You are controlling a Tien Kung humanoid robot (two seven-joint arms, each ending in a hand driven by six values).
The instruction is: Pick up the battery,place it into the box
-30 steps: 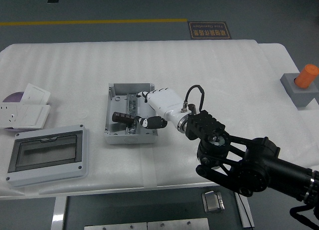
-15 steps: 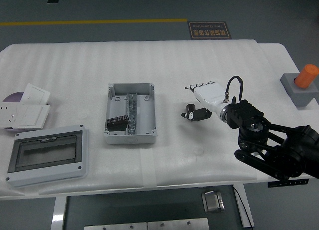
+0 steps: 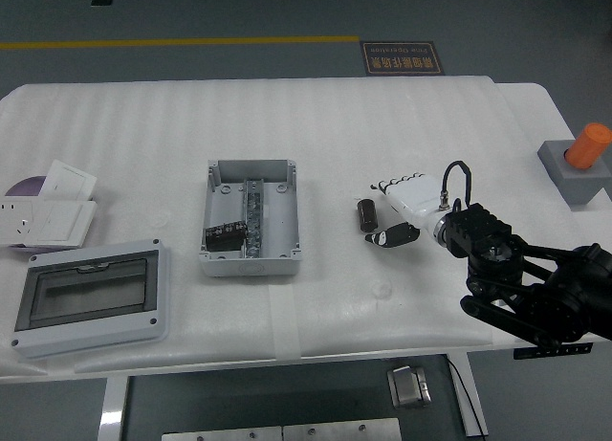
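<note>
One battery (image 3: 226, 234) lay inside the box (image 3: 251, 216); another battery (image 3: 366, 215) stood right of the box, beside the right hand (image 3: 400, 204), whose fingers hung relaxed, grasping nothing.

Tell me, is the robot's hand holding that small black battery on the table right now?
No, the battery stands on the table just left of the right hand, whose fingers are open and not wrapped around it.
</note>
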